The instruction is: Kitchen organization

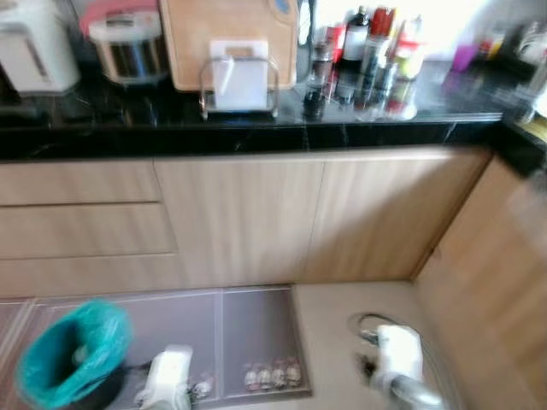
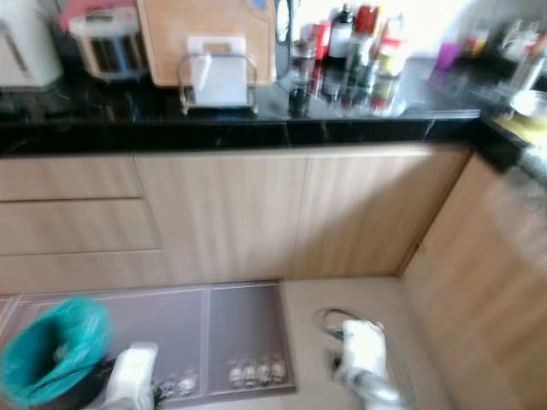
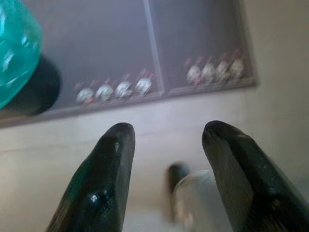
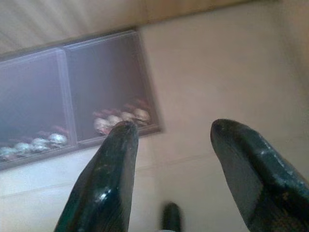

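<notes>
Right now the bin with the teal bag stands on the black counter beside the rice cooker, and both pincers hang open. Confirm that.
Not quite. The bin with the teal bag stands on the floor, not the counter, as the left eye view shows. The rice cooker is on the counter, and both the left pincer and right pincer hang open.

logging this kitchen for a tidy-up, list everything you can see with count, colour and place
countertop: one, black, across the top
cabinets: light wood doors and drawers under the countertop
wooden board: one, tan, leaning at the back of the countertop
white board in wire rack: one, in front of the wooden board
rice cooker: one, silver with pink lid, left of the wooden board
white appliance: one, far left
bottles: several, mixed colours, right of the boards; blurred
bin with teal bag: one, on the floor, lower left
floor mat: grey, below the cabinets
left claw: open, above the floor
right claw: open, above the floor
</notes>
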You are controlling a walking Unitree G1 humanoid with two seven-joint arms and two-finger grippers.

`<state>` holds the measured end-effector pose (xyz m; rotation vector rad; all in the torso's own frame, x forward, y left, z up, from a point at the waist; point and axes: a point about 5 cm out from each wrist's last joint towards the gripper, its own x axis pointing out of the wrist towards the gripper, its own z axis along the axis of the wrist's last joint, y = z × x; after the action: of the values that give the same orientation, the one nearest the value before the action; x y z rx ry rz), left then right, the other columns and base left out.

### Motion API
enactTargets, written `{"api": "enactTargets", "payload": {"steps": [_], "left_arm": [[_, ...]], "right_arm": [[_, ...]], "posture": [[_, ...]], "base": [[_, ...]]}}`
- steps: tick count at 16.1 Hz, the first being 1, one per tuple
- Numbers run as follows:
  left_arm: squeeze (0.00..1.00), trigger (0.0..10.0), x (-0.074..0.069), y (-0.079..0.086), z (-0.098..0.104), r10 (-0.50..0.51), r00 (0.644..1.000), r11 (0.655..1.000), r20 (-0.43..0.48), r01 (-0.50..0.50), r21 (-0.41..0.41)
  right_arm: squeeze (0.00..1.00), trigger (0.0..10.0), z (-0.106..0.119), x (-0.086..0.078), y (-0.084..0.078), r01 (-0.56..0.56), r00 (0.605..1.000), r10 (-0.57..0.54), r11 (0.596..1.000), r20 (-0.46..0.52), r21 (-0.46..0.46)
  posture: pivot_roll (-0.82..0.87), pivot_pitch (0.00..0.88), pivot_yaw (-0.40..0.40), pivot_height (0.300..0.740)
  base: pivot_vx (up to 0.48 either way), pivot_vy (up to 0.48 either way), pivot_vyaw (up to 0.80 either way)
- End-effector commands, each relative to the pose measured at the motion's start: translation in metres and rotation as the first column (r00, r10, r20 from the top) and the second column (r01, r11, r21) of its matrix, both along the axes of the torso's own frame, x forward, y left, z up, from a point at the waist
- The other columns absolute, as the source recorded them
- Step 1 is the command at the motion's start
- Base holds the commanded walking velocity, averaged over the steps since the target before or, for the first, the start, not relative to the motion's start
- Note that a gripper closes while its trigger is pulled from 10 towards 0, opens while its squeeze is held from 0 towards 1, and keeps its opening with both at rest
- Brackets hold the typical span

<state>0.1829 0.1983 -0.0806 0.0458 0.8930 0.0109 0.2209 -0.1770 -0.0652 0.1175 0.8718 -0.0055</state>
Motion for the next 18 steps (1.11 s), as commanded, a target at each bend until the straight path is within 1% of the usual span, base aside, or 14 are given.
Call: {"api": "enactTargets", "payload": {"steps": [1,3,6,18], "left_arm": [[0.00,10.0,0.0110,-0.0099,0.0043,-0.013,0.999,1.000,0.034,0.013,-0.020],[0.00,10.0,0.0108,-0.0107,0.0041,-0.014,0.999,1.000,0.034,0.014,-0.021],[0.00,10.0,0.0107,-0.0114,0.0040,-0.018,0.999,1.000,0.035,0.019,-0.024],[0.00,10.0,0.0069,-0.0100,0.0022,-0.020,1.000,0.999,0.021,0.021,-0.030]], "right_arm": [[0.00,10.0,0.0021,0.0009,-0.0129,0.014,1.000,-0.014,0.999,0.006,-0.031],[0.00,10.0,0.0022,0.0009,-0.0134,0.013,1.000,-0.013,0.999,0.005,-0.033],[0.00,10.0,0.0020,0.0006,-0.0137,0.013,1.000,-0.013,0.999,0.001,-0.033],[0.00,10.0,0.0013,-0.0002,-0.0133,0.003,1.000,-0.004,0.999,-0.013,-0.032]], "posture": [[-0.01,0.000,0.013,0.740],[-0.01,0.000,0.013,0.740],[-0.01,0.000,0.013,0.740],[0.00,0.000,0.014,0.740]], "base": [[0.292,0.000,0.00],[0.291,0.000,0.00],[0.000,0.000,0.00],[0.000,0.000,-0.72]]}}
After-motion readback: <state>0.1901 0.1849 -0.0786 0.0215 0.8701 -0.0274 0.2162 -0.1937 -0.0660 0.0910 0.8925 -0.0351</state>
